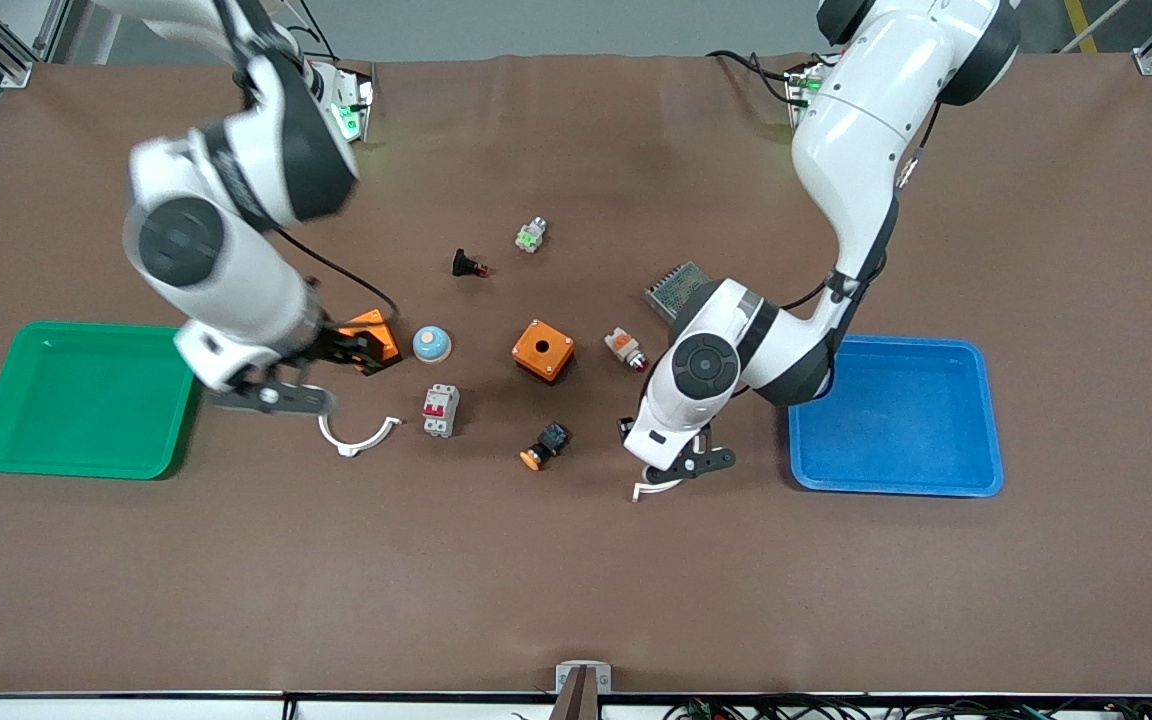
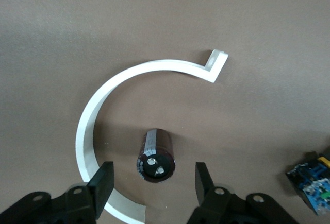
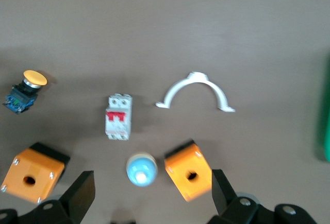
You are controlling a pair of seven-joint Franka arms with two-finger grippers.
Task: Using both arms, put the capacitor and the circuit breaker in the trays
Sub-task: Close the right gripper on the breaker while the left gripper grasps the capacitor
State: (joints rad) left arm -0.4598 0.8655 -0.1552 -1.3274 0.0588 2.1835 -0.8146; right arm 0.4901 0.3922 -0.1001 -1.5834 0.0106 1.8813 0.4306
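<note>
Left wrist view shows us the capacitor [image 2: 155, 154] low in the frame, a small black cylinder lying on the brown table [image 2: 268, 28] inside the curve of a white C-shaped clamp [image 2: 103, 100], its pale-marked end facing the camera. The left gripper [image 2: 154, 185] straddles it, fingers [image 2: 103, 180] partly open, a gap on either side, nothing held. We judge the capacitor light, rigid and smooth, likely to roll; the round flanks are the place to pinch, squarely, without catching the clamp.

The circuit breaker [image 1: 440, 410] sits at lower centre of the front view, a stiff white-grey block with red levers, light, best gripped across its flat sides. The right gripper [image 3: 149, 193] hangs wide open and empty over an orange box [image 3: 188, 176] and a blue-topped button [image 3: 142, 170], the breaker just above them in its wrist view.

In the front view the left arm hides the capacitor completely. The green tray [image 1: 86, 400] and blue tray [image 1: 896, 415] flank the frame; which takes which part we cannot tell.
</note>
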